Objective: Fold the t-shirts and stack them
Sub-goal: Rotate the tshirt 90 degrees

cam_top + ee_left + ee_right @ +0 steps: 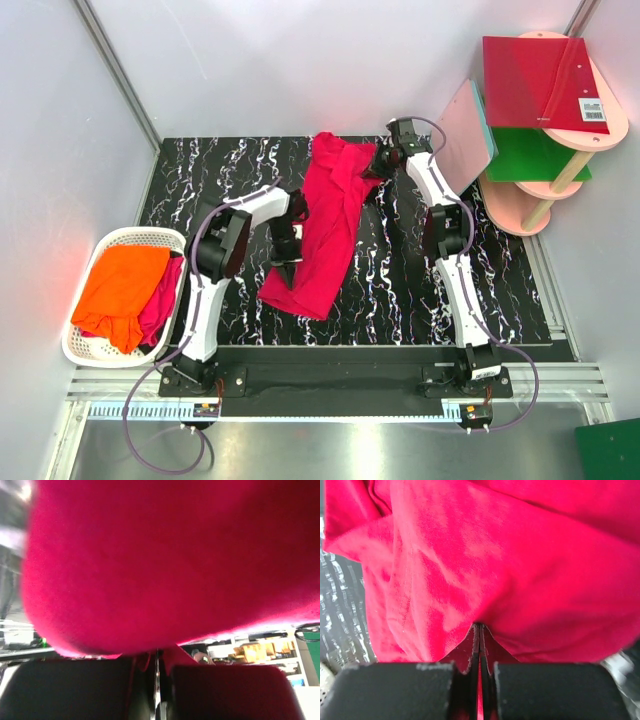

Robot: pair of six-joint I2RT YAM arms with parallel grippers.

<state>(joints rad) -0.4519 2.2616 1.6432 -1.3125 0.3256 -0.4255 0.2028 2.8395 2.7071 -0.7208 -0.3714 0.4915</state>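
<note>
- Cloth: a soft crimson short-sleeved t-shirt stretches between both grippers over the black white-veined table.
- Fingers: the left gripper and the right gripper each pinch its fabric tight.
- Aside: a bright orange t-shirt lies in the white slatted basket.

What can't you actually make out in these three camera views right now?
Left wrist view: the crimson t-shirt, close and blurred, blocks most beyond the left hand.
Right wrist view: the same shirt hides most beyond the right hand.
Top view: the orange t-shirt covers what lies beneath it in the basket.
</note>
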